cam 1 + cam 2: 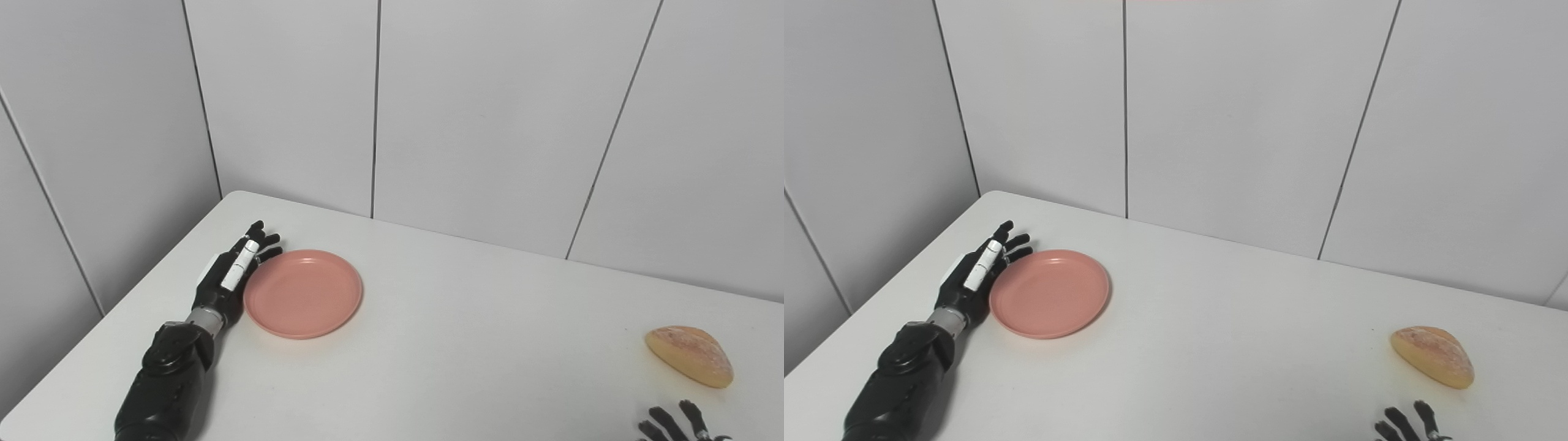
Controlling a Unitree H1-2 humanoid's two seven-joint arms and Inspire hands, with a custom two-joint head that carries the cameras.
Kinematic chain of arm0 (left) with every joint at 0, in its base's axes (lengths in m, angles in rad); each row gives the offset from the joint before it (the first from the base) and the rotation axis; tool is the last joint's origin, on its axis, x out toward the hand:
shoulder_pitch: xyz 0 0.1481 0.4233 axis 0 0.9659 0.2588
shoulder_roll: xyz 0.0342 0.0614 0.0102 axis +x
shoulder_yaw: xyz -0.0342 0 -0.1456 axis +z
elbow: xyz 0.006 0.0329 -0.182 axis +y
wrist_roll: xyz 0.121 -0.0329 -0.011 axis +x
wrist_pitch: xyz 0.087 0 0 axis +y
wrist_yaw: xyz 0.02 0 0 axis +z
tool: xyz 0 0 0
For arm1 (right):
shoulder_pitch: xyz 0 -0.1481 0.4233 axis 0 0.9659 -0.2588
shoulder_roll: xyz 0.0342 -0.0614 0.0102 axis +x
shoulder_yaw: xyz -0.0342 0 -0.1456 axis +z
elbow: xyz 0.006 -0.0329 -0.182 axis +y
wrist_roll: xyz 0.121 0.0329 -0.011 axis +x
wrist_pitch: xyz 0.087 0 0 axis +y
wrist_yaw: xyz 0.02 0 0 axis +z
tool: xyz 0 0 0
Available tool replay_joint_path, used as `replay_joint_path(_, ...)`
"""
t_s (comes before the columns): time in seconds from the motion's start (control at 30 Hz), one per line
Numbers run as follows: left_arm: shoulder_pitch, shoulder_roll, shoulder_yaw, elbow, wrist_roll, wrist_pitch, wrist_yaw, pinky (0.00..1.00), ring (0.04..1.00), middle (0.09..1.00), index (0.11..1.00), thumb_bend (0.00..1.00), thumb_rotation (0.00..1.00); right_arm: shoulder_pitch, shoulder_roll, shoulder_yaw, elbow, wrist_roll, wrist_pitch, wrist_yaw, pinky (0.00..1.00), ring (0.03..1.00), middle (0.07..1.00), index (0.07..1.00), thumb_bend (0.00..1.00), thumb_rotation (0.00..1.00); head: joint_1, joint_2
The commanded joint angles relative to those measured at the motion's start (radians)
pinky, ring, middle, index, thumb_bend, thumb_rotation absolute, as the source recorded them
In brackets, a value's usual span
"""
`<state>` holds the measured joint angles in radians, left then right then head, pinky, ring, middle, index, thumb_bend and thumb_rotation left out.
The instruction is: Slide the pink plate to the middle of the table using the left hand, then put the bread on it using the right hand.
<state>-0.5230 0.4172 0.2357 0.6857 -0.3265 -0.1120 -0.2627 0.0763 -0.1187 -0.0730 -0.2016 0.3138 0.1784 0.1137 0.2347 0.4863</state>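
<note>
The first step is in hand: the left hand (228, 278) lies edge-on along the outer rim of the pink plate (303, 293), its fingers (260, 239) stretched out and spread apart, holding nothing, with the palm side set against the plate's rim, touching it or just short of it; the exact contact is hard to make out. The plate sits flat on the white table (465, 343), on the side of those fingers that faces the table's middle, and it looks to be well short of the centre, so the slide seems barely begun or not yet begun. The next move calls for a steady sideways push with the flat of the fingers low against the rim, so that the plate glides rather than tips or slips out past the fingertips. The bread (690, 355) lies well apart, far over on the other side of the table, just beyond the fingertips (667, 421) of the right hand (1407, 424). Only the tips of that hand show at the bottom edge; they appear spread and empty, waiting, and the bread is untouched.
</note>
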Motion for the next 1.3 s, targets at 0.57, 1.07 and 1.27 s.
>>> replay_joint_path(0.57,-0.004,-0.045,-0.042,-0.084,0.024,0.075,-0.007,0.76,0.802,0.818,0.884,0.87,0.72,0.022,0.013,0.047,-0.034,-0.028,0.058,-0.012,0.85,0.865,0.883,0.985,0.74,0.99,-0.138,0.05)
replay_joint_path(1.07,-0.008,-0.062,-0.044,-0.109,0.012,0.132,-0.027,0.76,0.816,0.844,0.901,0.84,0.72,0.023,0.059,0.1,-0.058,-0.078,0.066,-0.062,0.81,0.828,0.865,0.949,0.75,0.95,-0.259,0.077)
replay_joint_path(1.27,0.002,-0.111,-0.044,-0.134,0.035,0.133,0.033,0.82,0.821,0.841,0.915,0.81,0.7,0.021,0.069,0.116,-0.06,-0.112,0.055,-0.074,0.79,0.817,0.854,0.941,0.77,0.95,-0.273,0.079)
